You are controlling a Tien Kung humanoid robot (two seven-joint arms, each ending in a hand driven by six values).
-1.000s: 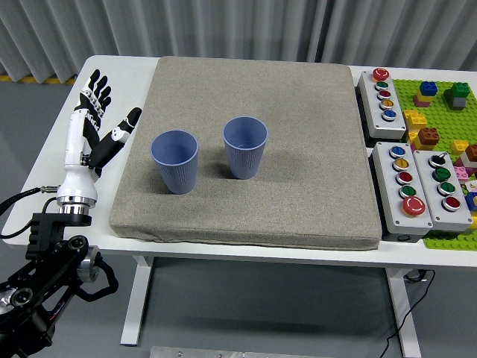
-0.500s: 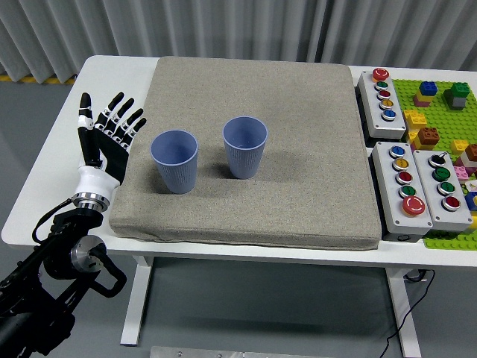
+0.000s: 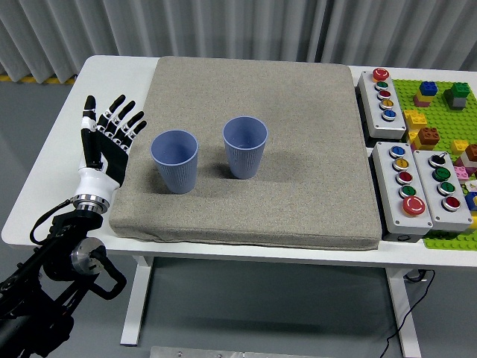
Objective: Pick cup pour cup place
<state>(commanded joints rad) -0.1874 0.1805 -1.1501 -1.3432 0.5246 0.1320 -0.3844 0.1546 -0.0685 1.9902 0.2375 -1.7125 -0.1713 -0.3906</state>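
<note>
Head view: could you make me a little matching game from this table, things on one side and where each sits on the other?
Things:
1. left hand
2. left cup
3. right cup
4. green brick board

Places:
A. far right of the table
B. mat centre
C. at the mat's left edge, fingers spread
D. on the mat, nearest the hand

Pairs: 1-C, 2-D, 3-B, 4-A

Left hand [image 3: 108,138]: a second ago it stood edge-on at the counter's [image 3: 59,186] left side, thumb angled toward the left cup [image 3: 175,160], fingertips further back. Since then it has turned to show its spread fingers broadly and dropped nearer, to the left edge of the grey mat [image 3: 298,186]. In the last half second it only sank slightly, still apart from that cup.
</note>
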